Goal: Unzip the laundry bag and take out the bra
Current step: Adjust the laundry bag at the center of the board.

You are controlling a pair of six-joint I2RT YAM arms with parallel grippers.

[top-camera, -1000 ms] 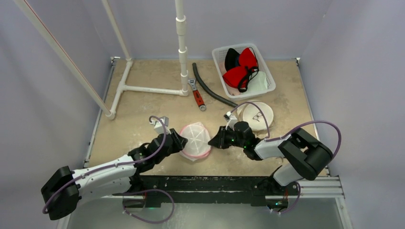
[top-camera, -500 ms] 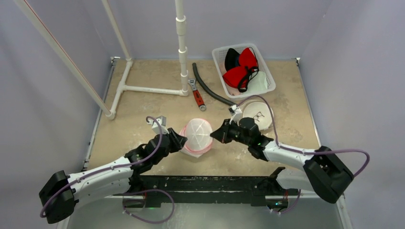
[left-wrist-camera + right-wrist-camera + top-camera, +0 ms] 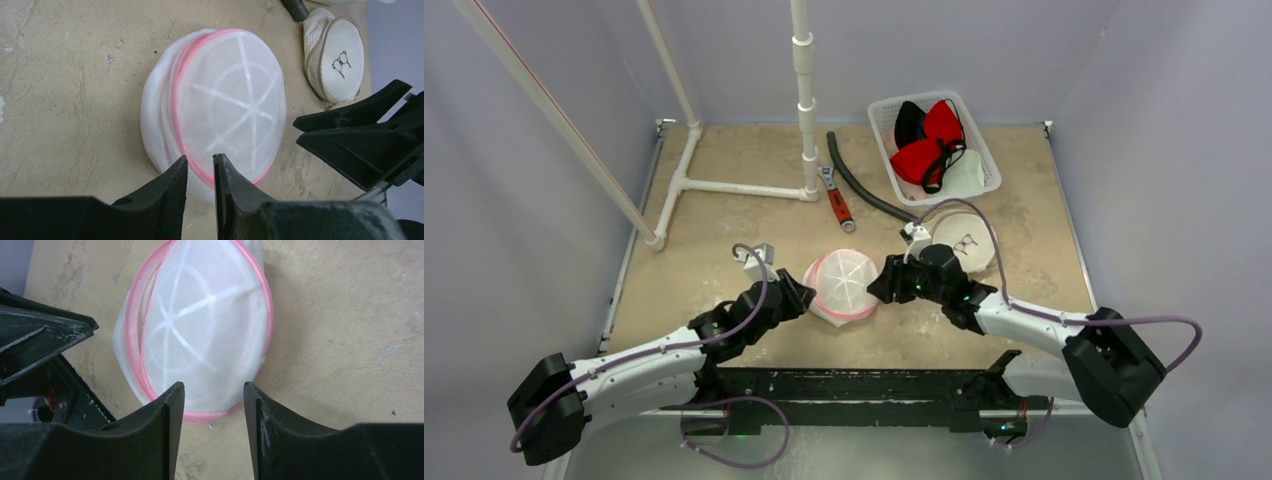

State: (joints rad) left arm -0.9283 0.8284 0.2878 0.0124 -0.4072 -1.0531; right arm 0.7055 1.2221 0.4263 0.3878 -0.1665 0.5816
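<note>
At mid-table, between both arms, the laundry bag [image 3: 842,286] lies flat, my left gripper [image 3: 200,171] part open beside its pink rim [image 3: 175,95]. My right gripper [image 3: 214,390], clamped shut a moment ago, now stands spread just off the opposite side. I judge unzipping still undone; the bra stays unseen inside.

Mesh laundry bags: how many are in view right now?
2: the pink-trimmed bag mid-table; the beige-trimmed bag to its right, near the basket. A white item in the basket may be a third.
</note>
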